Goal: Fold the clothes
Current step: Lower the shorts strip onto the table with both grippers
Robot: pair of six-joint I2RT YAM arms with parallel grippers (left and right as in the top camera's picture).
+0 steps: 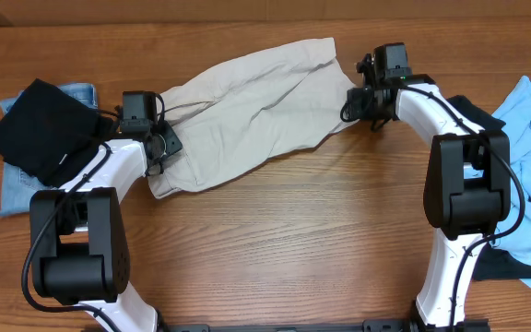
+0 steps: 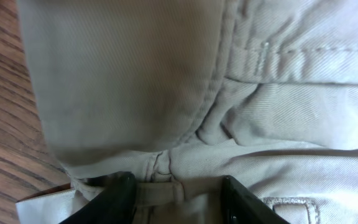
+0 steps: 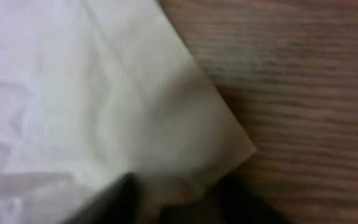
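Left gripper fingers straddling khaki shorts at waistband, belt loop between them, part open, not pinching thick band. Right gripper sitting at shorts' opposite hem corner; blur hiding whether jaws are pinching, cannot tell. Shorts lying stretched between both grippers. Risks: thin corner slipping free when lifting, skewing fold; bulky waistband working loose.

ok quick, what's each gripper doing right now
left gripper: part open over the khaki shorts at the waistband
right gripper: fingers astride their hem corner, view blurred, cannot tell if gripped
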